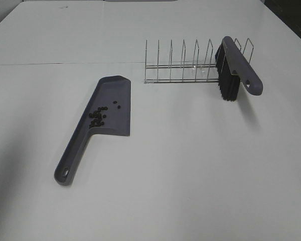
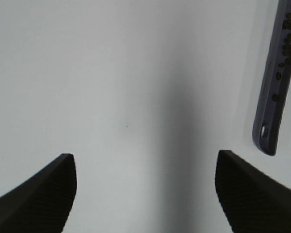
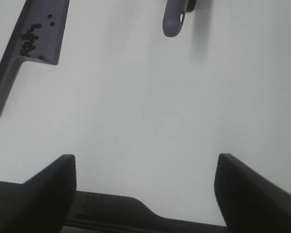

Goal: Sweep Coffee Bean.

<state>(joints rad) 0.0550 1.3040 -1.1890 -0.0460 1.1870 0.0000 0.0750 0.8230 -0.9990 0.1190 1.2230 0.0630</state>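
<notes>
Coffee beans lie heaped in the dustpan, left of centre on the tabletop; brush rests in the wire rack. Both grippers' jaws stand wide apart, holding nothing. Tilting the dustpan when lifting it would likely spill the beans.

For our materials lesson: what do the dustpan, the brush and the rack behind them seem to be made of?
Dustpan: probably moulded plastic, matte grey-purple, one smooth piece with a hanging hole in the handle.
Brush: handle looks like the same matte plastic; black bristles, likely synthetic, though that is not certain.
Rack: thin metal wire, shiny and silver-coloured.
</notes>
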